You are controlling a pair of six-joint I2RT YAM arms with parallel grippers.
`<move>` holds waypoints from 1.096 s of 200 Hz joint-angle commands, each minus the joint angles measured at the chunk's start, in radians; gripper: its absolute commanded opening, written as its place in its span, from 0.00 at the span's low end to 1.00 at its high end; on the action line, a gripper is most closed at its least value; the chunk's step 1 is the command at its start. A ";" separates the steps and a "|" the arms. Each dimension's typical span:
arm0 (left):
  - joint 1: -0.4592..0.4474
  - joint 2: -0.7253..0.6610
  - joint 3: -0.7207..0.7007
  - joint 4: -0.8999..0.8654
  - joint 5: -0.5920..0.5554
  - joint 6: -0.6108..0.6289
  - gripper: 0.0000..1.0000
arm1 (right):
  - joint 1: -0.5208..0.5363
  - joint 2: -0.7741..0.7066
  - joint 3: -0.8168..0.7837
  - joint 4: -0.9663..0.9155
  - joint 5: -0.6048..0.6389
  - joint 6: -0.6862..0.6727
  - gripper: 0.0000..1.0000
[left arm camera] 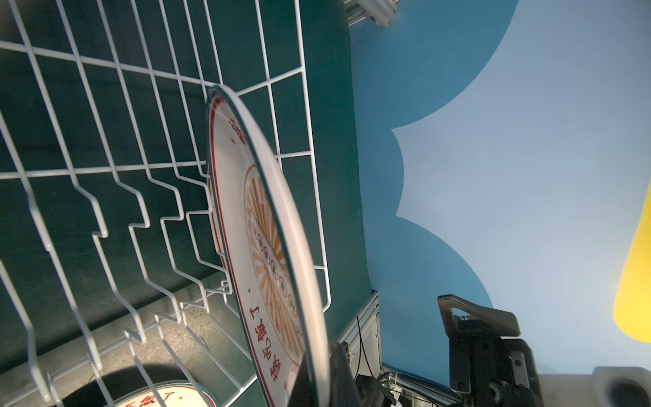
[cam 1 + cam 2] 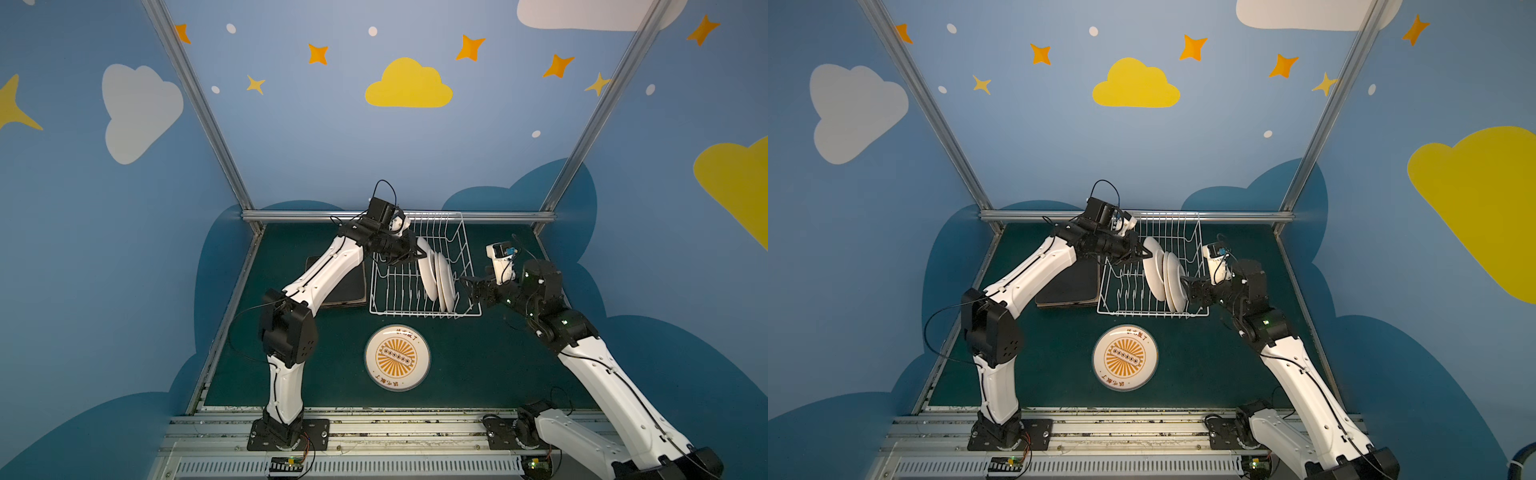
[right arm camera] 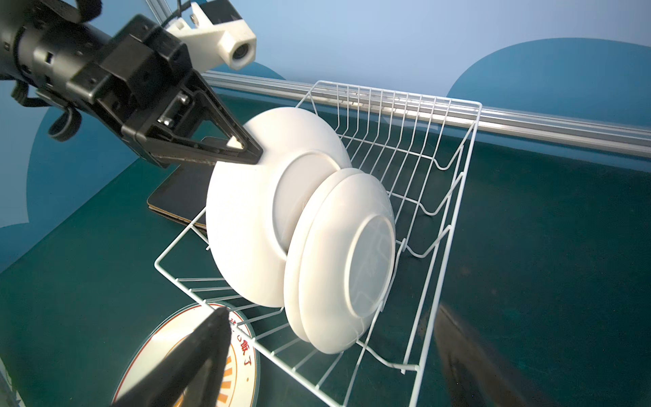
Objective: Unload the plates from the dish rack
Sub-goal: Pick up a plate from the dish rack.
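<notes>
The white wire dish rack (image 2: 415,314) (image 2: 1142,314) stands at the back of the green table. Three round white plates stand on edge in it, backs toward the right wrist view. My left gripper (image 2: 419,253) (image 2: 1144,252) (image 3: 252,149) is shut on the top rim of the leftmost plate (image 2: 428,278) (image 2: 1154,274) (image 3: 246,218), which tilts away from the other two plates (image 2: 445,282) (image 3: 345,260). Its orange sunburst face (image 1: 260,229) shows in the left wrist view. My right gripper (image 2: 467,286) (image 2: 1187,286) (image 3: 331,356) hangs open beside the rack's right side, holding nothing.
One round plate with an orange sunburst (image 2: 397,358) (image 2: 1124,358) lies flat on the table in front of the rack. A stack of dark square plates (image 2: 349,286) (image 2: 1071,286) (image 3: 183,197) lies left of the rack, under my left arm. An aluminium rail (image 2: 498,216) runs behind the rack.
</notes>
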 commanded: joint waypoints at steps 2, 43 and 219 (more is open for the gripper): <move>0.027 -0.076 -0.014 0.023 -0.050 0.032 0.03 | -0.004 0.011 0.005 0.021 -0.008 0.022 0.90; 0.033 -0.113 -0.048 0.046 -0.046 0.029 0.03 | -0.004 0.029 0.028 0.013 0.060 0.121 0.92; 0.008 -0.341 -0.117 0.137 -0.279 0.435 0.03 | -0.019 0.145 0.176 -0.068 0.032 0.340 0.92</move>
